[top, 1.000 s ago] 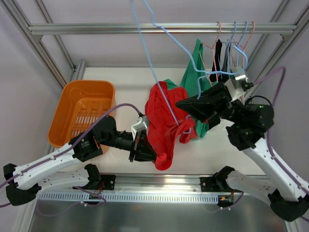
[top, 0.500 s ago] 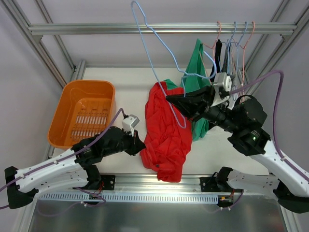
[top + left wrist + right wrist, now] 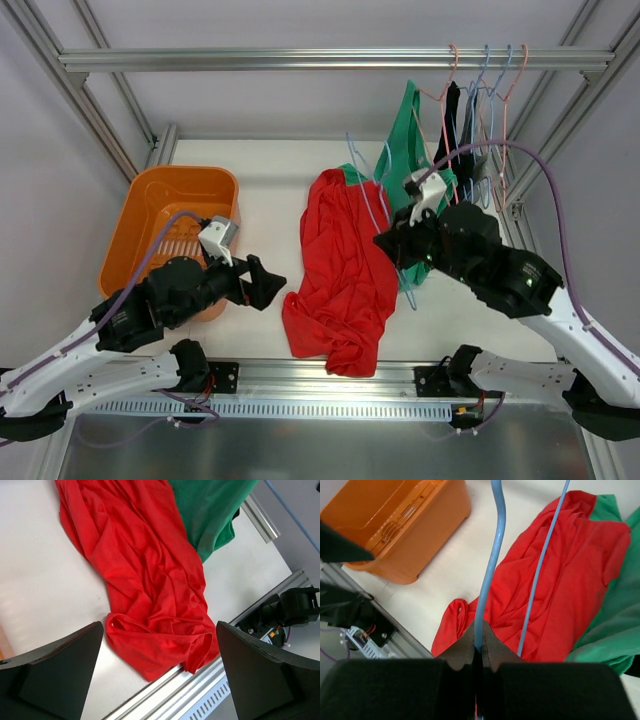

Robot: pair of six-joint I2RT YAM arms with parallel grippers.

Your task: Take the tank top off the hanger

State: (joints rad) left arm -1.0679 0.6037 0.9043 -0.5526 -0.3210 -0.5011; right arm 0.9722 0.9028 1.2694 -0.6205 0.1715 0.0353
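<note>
Let go of the red tank top [image 3: 340, 270] with the left tool [image 3: 268, 281], which had been clamped on the lower edge 1 s before. Spread that tool as wide as it goes and drew it back to the left, to just beside the orange basket [image 3: 185, 172]. Brought the blue hanger [image 3: 492, 555] down with the right tool [image 3: 395, 245], from high above the white bench to a lower point still well above it. Kept that tool pinched tight on the hanger's wire.

Left the tank top, bunched and hanging in the air 1 s before, lying flat and crumpled along the middle of the bench. Set its lower hem close to the front rail [image 3: 330, 375] and its right side touching a green garment [image 3: 405, 130]. Saw 2 strands of hanger wire crossing above the red cloth in the right wrist view. Could not tell whether any strap was still caught on them.

Worked on a plain, smooth, matt bench, with the basket at its left end. Boxed in by grey walls [image 3: 40, 200] and slanting aluminium frame posts [image 3: 78, 95]. Found more wire hangers [image 3: 486, 75] hooked on the right part of the cross rail at the back. Found a dark garment [image 3: 452, 110] there too, beside the green one.
</note>
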